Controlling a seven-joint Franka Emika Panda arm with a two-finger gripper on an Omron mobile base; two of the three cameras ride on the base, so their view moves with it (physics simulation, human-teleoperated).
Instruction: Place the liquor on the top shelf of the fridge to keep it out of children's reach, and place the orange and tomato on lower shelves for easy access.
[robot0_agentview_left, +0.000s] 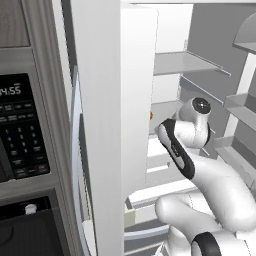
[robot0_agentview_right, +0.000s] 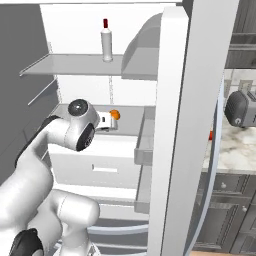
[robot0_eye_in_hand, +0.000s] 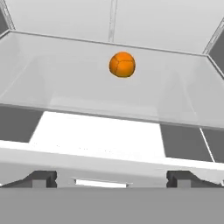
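Hand view: you see the orange (robot0_eye_in_hand: 122, 64) resting on a lower shelf (robot0_eye_in_hand: 87, 94).
Pincer (robot0_eye_in_hand: 111, 178): apart, empty.
Liquor (robot0_agentview_right: 106, 41): on the top shelf (robot0_agentview_right: 75, 65).
Next: fetch the tomato (robot0_agentview_right: 211, 135) from the table (robot0_agentview_right: 235, 145).

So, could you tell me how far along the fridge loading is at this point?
Done: the liquor bottle stands on the top shelf, and the orange lies on a lower shelf. In hand: nothing; the gripper is open, apart from the orange. Left: the tomato, a red spot on the counter beside the fridge door.
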